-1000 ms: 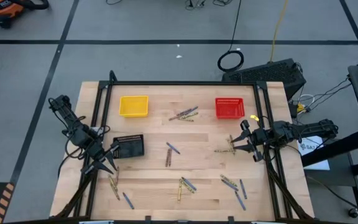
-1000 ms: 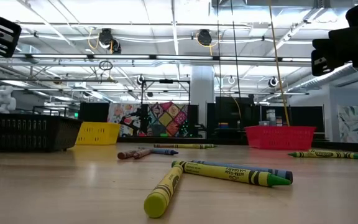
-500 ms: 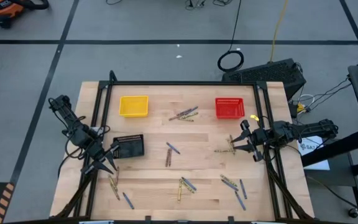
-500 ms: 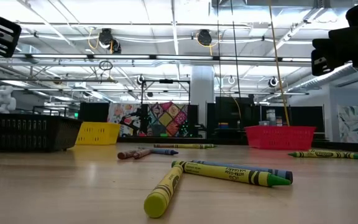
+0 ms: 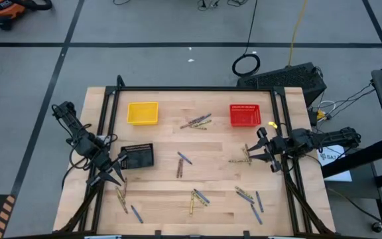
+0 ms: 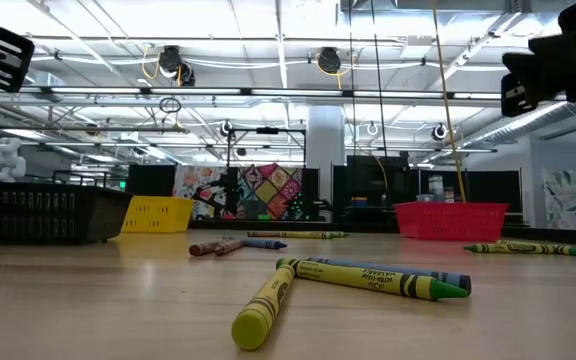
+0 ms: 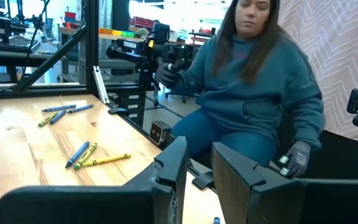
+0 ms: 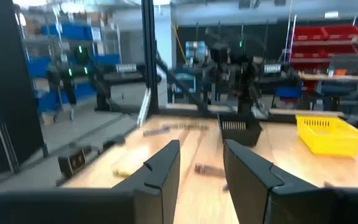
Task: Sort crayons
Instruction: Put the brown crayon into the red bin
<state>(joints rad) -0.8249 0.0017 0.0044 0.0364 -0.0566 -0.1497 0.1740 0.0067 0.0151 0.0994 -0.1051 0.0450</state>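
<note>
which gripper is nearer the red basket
Right. The right gripper sits just below the red basket, near the table's right edge; the left gripper is far across, beside the black basket.

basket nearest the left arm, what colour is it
Black: the mesh basket shows best in the high view.

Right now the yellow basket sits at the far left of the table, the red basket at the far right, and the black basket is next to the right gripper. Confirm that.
One thing is wrong. In the high view the black basket is next to the left gripper, not the right gripper. The rest holds: the yellow basket sits far left and the red basket far right.
</note>
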